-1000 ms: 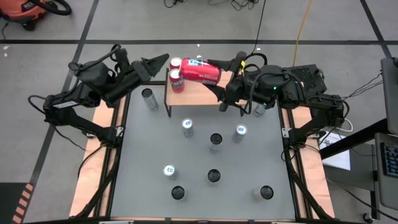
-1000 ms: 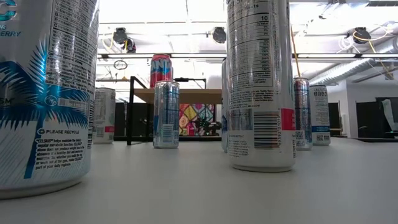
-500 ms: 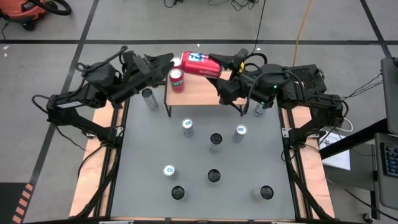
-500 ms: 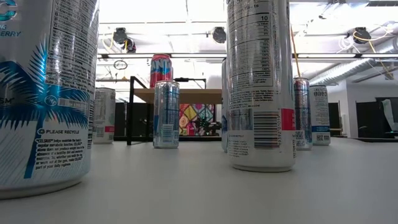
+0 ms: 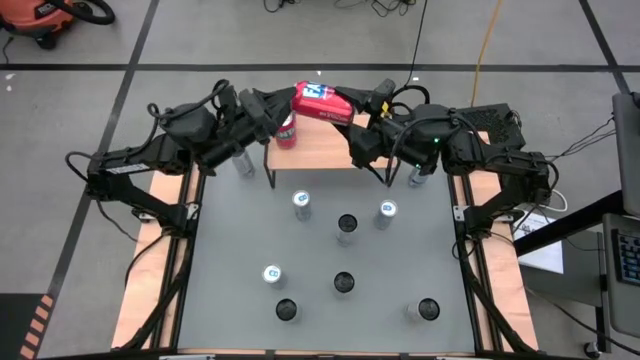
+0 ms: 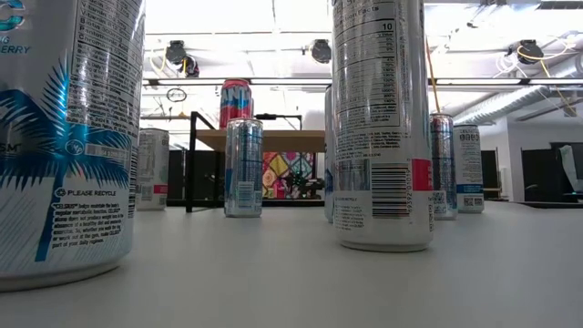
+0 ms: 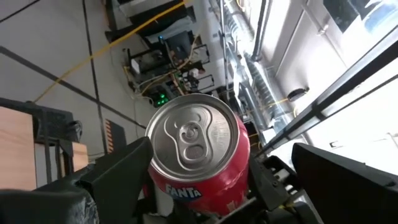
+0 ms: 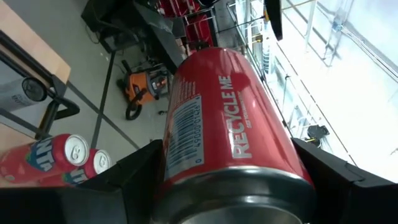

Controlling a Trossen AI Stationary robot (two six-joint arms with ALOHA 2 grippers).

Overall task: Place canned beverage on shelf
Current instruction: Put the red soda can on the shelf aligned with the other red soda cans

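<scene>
A red can [image 5: 322, 101] lies on its side in the air above the far edge of the shelf [image 5: 325, 146], with my right gripper [image 5: 352, 114] shut on it. My left gripper [image 5: 281, 108] is open. Its fingers stand on either side of the can's top end [image 7: 194, 138], which faces the left wrist camera. On the shelf's left part stands a red can [image 5: 287, 131]; the right wrist view shows two red cans [image 8: 59, 157] there. In the low view the shelf [image 6: 273, 139] carries one can [image 6: 235, 103]; neither gripper shows there. My right gripper pinches the red can's side wall [image 8: 181, 163] between its two fingers at the bottom end, which is nearest the wrist. The fingers come about level from the table's right side and lie along the can. The can is lifted clear of the shelf, on its side. My left gripper: I cannot tell whether its fingers [image 7: 121, 169] touch the can's top end.
Several silver cans stand upright on the grey table [image 5: 230, 250], among them one by the shelf's left leg [image 5: 238, 158], one by its right leg [image 5: 418, 176] and one in the middle [image 5: 346, 226]. The shelf's black legs [image 5: 270, 175] stand at the table's far side.
My left gripper has moved toward the table's right, up to the held can, rolling as it went; its fingers now flank the can's top end. My right gripper has rolled in place, turning the can and carrying it a little toward the far edge.
</scene>
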